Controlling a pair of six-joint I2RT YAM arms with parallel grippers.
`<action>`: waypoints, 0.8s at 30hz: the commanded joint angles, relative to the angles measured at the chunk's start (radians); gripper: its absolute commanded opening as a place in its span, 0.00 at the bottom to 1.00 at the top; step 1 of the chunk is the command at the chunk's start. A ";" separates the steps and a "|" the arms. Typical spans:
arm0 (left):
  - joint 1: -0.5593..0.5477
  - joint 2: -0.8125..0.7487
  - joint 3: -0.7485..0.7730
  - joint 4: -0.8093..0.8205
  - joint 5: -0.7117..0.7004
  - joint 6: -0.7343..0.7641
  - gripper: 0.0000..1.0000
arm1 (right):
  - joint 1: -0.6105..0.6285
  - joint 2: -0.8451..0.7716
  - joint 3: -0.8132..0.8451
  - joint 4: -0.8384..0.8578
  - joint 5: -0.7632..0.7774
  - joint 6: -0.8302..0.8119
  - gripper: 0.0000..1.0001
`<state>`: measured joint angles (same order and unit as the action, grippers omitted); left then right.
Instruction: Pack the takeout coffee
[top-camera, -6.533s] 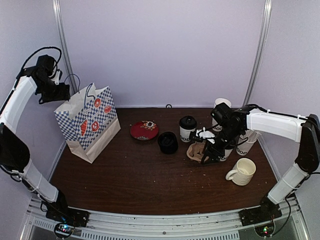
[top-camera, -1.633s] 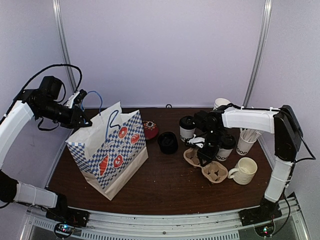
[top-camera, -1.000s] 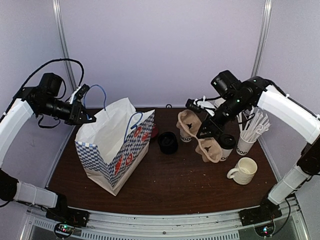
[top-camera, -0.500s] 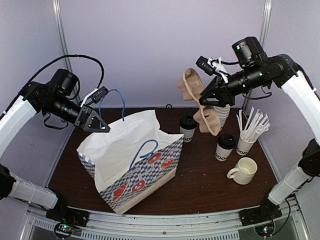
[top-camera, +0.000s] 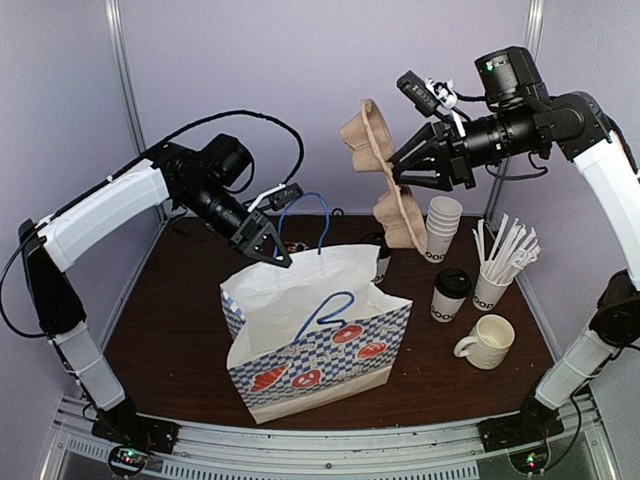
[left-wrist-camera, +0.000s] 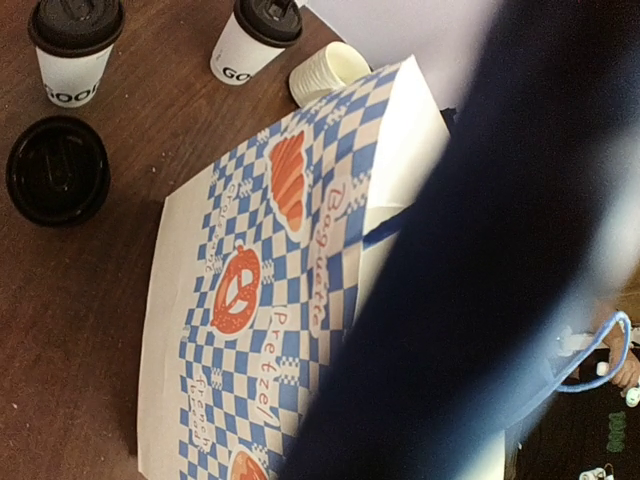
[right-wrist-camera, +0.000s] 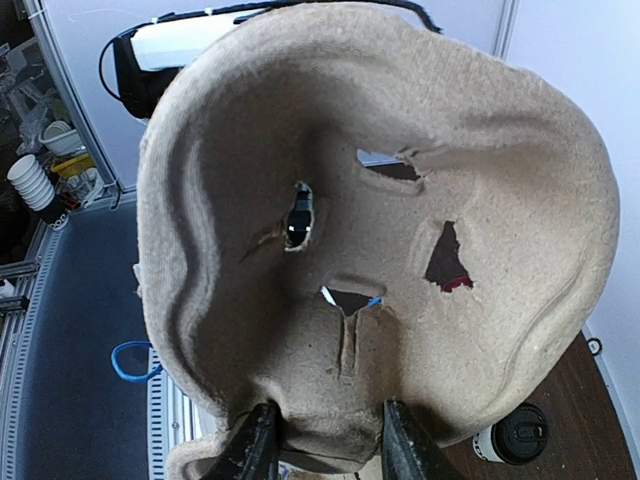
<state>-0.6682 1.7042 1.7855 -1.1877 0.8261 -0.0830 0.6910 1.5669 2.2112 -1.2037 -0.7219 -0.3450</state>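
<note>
The brown pulp carrier (top-camera: 384, 170) hangs on edge in the air, above and behind the open bag (top-camera: 318, 345). My right gripper (top-camera: 408, 166) holds the carrier's rim, and its fingers (right-wrist-camera: 255, 448) pinch the lower edge of the carrier (right-wrist-camera: 370, 230). One lidded takeout cup (top-camera: 450, 294) stands right of the bag; another (top-camera: 381, 262) is half hidden behind it. Both lidded cups (left-wrist-camera: 75, 45) (left-wrist-camera: 257, 34) show in the left wrist view. My left gripper (top-camera: 268, 244) holds the bag's blue handle (top-camera: 303, 197) up; its own view is blurred dark.
A stack of lidless white cups (top-camera: 441, 228) stands at the back right, beside a cup of straws (top-camera: 493, 282). A cream mug (top-camera: 486, 342) sits at the front right. A black round lid (left-wrist-camera: 57, 170) lies behind the checkered bag (left-wrist-camera: 270, 300).
The left gripper has dragged the bag by its handle from the left to the table's middle. The right gripper has lifted the carrier off the table and raised it high, almost straight up.
</note>
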 joint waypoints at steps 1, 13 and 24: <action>-0.016 0.070 0.132 0.002 0.055 0.034 0.00 | 0.057 0.033 0.034 -0.020 -0.038 -0.020 0.36; -0.051 0.311 0.404 -0.074 0.093 0.071 0.00 | 0.165 0.111 -0.015 0.022 0.028 -0.130 0.37; -0.067 0.385 0.501 -0.166 0.178 0.209 0.00 | 0.168 0.137 0.110 -0.072 -0.038 -0.189 0.37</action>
<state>-0.7353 2.0712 2.2501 -1.3079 0.9478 0.0460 0.8536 1.7149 2.2326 -1.2335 -0.7059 -0.5167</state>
